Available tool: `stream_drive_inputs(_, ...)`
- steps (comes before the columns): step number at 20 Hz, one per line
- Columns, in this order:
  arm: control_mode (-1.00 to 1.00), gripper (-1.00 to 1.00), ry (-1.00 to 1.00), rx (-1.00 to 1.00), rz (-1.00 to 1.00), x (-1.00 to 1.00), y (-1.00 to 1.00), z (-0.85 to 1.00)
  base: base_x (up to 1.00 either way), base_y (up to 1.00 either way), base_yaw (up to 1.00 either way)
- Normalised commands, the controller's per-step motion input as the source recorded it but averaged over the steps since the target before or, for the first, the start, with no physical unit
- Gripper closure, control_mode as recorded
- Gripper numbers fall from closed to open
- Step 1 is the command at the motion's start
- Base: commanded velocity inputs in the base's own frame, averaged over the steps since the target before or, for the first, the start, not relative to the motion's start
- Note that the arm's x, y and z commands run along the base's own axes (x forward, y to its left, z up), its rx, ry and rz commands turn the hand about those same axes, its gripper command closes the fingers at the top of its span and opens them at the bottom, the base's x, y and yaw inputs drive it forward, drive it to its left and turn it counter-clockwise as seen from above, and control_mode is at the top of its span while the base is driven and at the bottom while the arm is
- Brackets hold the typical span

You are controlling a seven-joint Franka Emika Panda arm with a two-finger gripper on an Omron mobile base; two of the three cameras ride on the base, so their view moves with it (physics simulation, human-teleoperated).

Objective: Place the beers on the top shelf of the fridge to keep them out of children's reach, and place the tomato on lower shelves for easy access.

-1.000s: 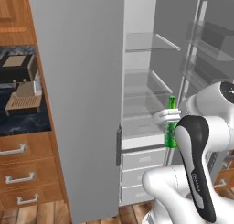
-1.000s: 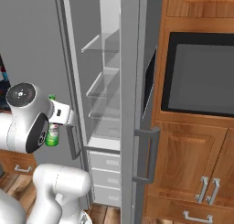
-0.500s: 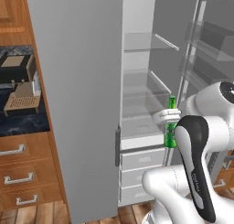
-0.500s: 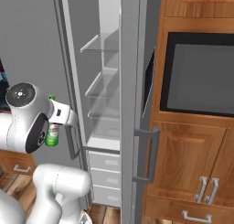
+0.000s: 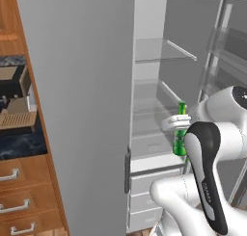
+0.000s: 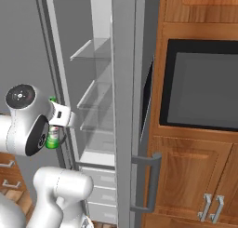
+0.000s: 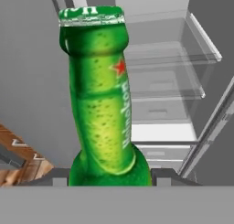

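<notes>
- Here, the tool [image 5: 179,124] is clamped on the green beer bottle [image 5: 181,134], carried upright in front of the open fridge [image 5: 159,18], level with a middle glass shelf.
- In the hand view, the bottle's neck [image 7: 98,90] rises from between the fingers, with the clear shelves stacked behind it.
- The step in hand appears to be stowing the first beer; the top shelf [image 5: 161,54] sits well above the bottle and looks bare.
- Next, judging by the gap, the arm must lift the bottle above that panel's pale edge, then carry it inward and set it down upright.
</notes>
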Motion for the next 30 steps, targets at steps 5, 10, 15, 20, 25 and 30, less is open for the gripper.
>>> stream_drive_inputs(5,1.0,1.0,0.0,0.0,0.0,0.0,0.0,0.0,0.54,0.0,-0.06)
stream_drive_inputs(10,-1.0,1.0,-0.08,0.0,-0.02,0.05,0.0,0.05,0.14,0.0,-0.02)
stream_drive_inputs(15,-1.0,1.0,-0.16,0.0,-0.05,0.04,0.0,0.29,0.0,0.0,0.0)
stream_drive_inputs(20,-1.0,1.0,-0.15,0.0,-0.12,0.18,0.0,0.47,0.0,0.0,0.0)
stream_drive_inputs(25,-1.0,1.0,-0.09,0.0,-0.06,0.07,-0.05,0.5,0.0,0.0,0.0)
stream_drive_inputs(30,-1.0,1.0,-0.06,0.0,0.0,0.0,-0.24,0.46,0.0,0.0,0.0)
